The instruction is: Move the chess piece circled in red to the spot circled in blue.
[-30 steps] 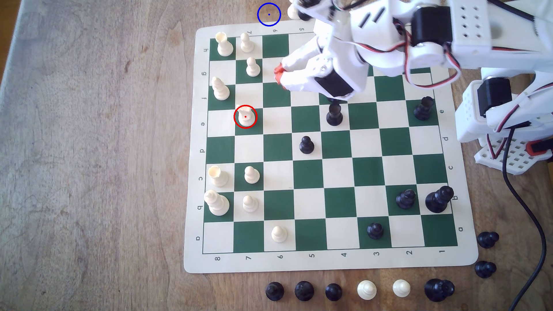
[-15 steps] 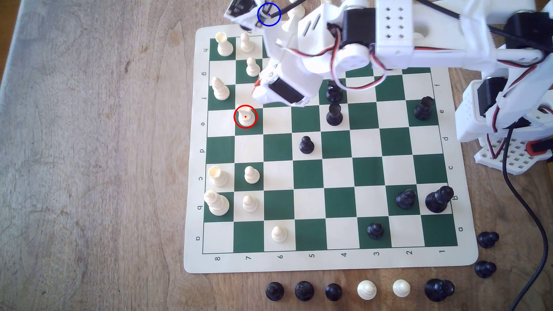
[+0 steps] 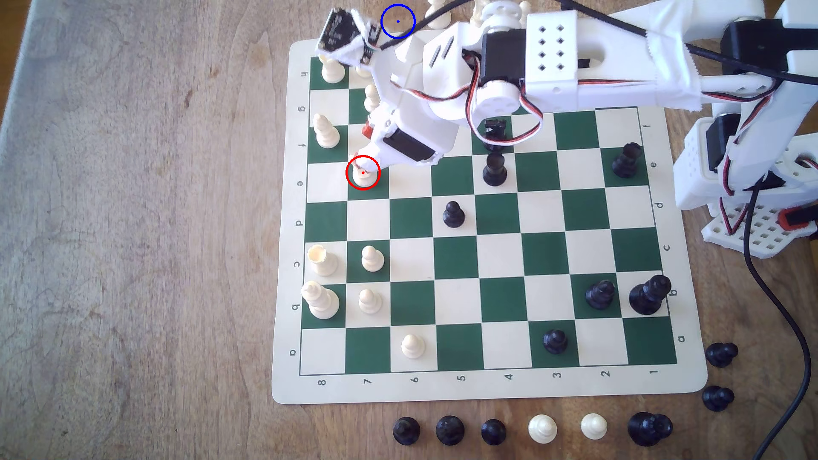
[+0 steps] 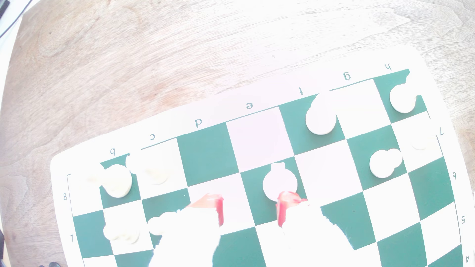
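Here, surface: a brown wood tabletop (image 3: 133,221) with streaky grain, pale and worn-looking toward the exterior view's left.
Board: a cream-bordered roll-up chess mat (image 3: 487,389) with green and cream squares, lying flat on the wood; files lettered a to h, ranks numbered along the edge.
Chess piece: the cream-white plastic knight with round base (image 3: 364,174) (image 4: 279,183) stands upright on the green e7 square inside a thin red ring.
Spot: a bare patch of wood marked by a thin blue ring with a centre dot (image 3: 398,21), just beyond the mat's far edge, well apart from the knight.
Gripper: the white printed gripper with red-tipped fingers (image 3: 369,148) (image 4: 250,211) hangs over the f7–e7 squares; the fingers are spread apart, and in the wrist view one red tip (image 4: 285,205) sits at the rim of the knight's base while the other is off to the side over the neighbouring square. Whether the tip touches the knight cannot be told.
Off the board: a row of black and cream captured pieces (image 3: 531,429) on the wood along the mat's near edge.
Light: the wrist view is strongly washed out, the cream pieces reading as flat white discs.
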Robot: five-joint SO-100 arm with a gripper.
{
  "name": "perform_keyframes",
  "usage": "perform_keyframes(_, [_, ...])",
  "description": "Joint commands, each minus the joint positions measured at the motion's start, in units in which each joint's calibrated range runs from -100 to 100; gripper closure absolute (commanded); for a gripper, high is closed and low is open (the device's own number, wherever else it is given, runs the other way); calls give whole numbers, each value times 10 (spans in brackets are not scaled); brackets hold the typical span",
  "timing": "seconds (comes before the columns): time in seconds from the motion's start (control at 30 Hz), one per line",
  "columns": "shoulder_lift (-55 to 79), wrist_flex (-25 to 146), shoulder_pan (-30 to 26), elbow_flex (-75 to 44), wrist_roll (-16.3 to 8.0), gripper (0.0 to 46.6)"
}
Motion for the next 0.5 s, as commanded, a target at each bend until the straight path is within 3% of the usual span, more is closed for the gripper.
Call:
perform_keyframes(0.0, [-6,-23,11,-9,6,343])
perform_keyframes(0.47, [82,-45,16,-63,13,332])
